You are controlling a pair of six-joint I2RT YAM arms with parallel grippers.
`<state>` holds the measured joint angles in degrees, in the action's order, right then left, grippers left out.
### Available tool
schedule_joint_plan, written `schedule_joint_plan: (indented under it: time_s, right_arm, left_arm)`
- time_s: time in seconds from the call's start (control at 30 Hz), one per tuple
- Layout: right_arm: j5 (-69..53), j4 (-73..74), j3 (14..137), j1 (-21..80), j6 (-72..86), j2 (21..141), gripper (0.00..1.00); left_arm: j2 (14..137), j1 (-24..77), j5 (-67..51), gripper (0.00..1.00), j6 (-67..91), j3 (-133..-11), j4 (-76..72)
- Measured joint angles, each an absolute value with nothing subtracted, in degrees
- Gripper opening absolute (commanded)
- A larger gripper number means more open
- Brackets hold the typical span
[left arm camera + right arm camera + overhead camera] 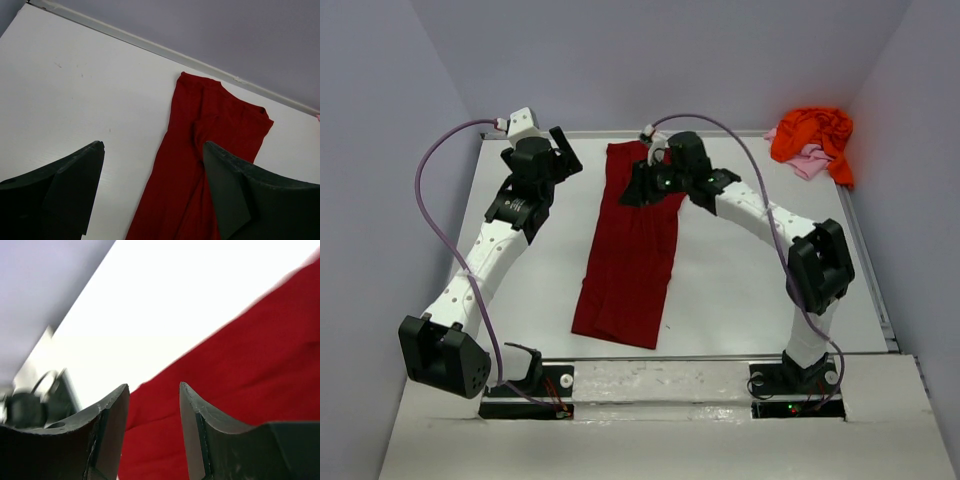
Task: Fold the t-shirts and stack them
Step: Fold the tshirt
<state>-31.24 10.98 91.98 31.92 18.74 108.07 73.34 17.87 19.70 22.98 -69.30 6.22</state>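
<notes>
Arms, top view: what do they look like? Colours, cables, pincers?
The left arm and right arm have white dotted links and black joint housings. A purple cable loops along each. Green lights glow on the right one. The left pincer and right pincer have dark wedge-shaped fingers.

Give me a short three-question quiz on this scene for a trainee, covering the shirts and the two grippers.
1. True or false: the dark red cloth t-shirt lies crumpled in the far right corner of the white table.
2. Which garment shares a heap with the pale pink cloth t-shirt? A) the bright orange cloth t-shirt B) the dark red one C) none
3. Fill in: the ___ gripper hangs over the red shirt's far end.
Key: 1 false; it lies as a long strip mid-table. 2 A. 3 right; the right gripper is open above the cloth, and the left gripper is open beside it.
</notes>
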Motion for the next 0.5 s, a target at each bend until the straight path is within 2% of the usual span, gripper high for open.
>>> schedule_joint_plan:
  time_s: [0.23,0.5]
  right_arm:
    - [-30.57,9.52,82.0,47.75,19.35,110.17,0.49]
    - [-28.49,7.07,74.48,52.27,24.23,112.55,0.49]
  left_arm:
    - [73.34,17.5,19.7,0.89,22.98,-69.3,6.22]
    - [73.34,17.5,19.7,0.89,22.98,-69.3,6.22]
